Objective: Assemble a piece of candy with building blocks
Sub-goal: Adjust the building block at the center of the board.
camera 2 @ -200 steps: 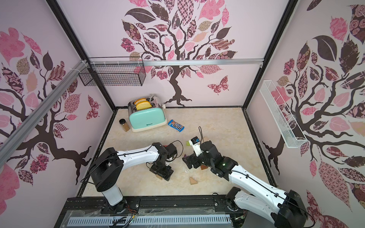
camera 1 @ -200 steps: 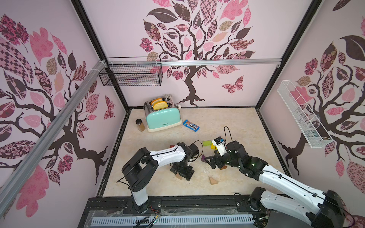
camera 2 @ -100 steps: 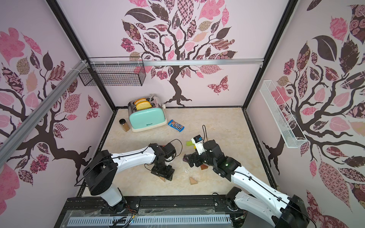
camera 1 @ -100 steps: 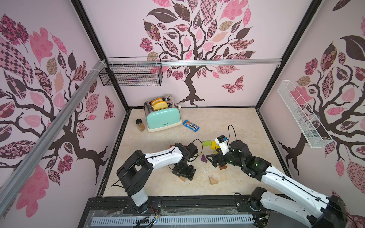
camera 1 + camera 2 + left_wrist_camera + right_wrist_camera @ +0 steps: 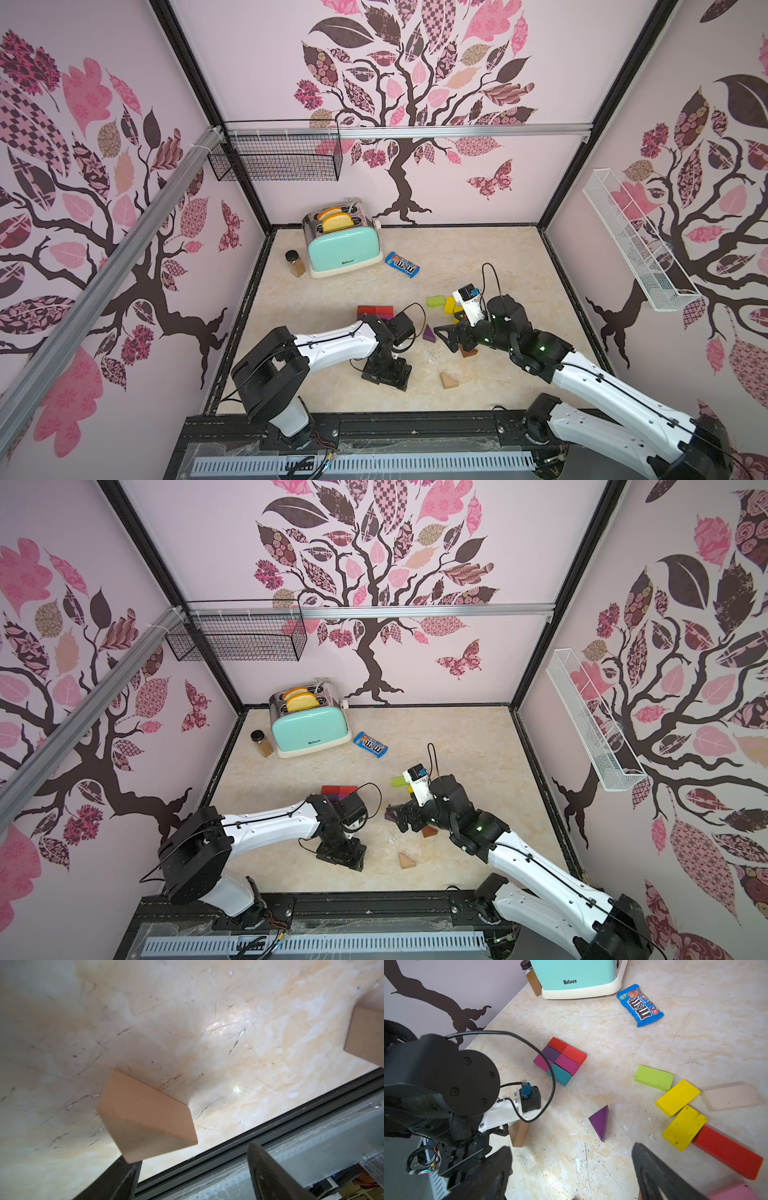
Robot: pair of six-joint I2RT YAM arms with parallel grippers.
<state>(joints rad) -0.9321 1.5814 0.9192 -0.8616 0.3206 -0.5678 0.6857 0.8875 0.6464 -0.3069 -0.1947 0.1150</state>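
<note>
Wood is what the building blocks (image 5: 449, 304) look to be made of: small, stiff, painted pieces. I judge them light, hard, a little slippery on the smooth faces, and not fragile.

The left gripper (image 5: 191, 1155) is low over the table (image 5: 207, 1022) near its front edge, with the jaws wide apart and holding nothing. A tan block (image 5: 145, 1118) stands on the table just ahead of them. It is close against one finger (image 5: 126, 1180) and has a wide gap to the other; whether it touches, I cannot tell. It seems to be a wedge with sloping faces. On a slope the pads would slide off, so I think the good hold is across its two flat, parallel faces, low down, once the jaws are centred around it.

The right gripper (image 5: 571, 1147) hangs above the table, also wide open and empty, with the purple triangle (image 5: 600, 1121) just ahead of it. Beyond lies the joined group (image 5: 560, 1059): red, purple, magenta and teal rectangles touching side to side. Loose pieces lie near the right arm: a green block (image 5: 654, 1077), two yellow blocks (image 5: 678, 1097) and a red block (image 5: 726, 1151). Nothing locks the joined group, so a careless push could shift it.
</note>
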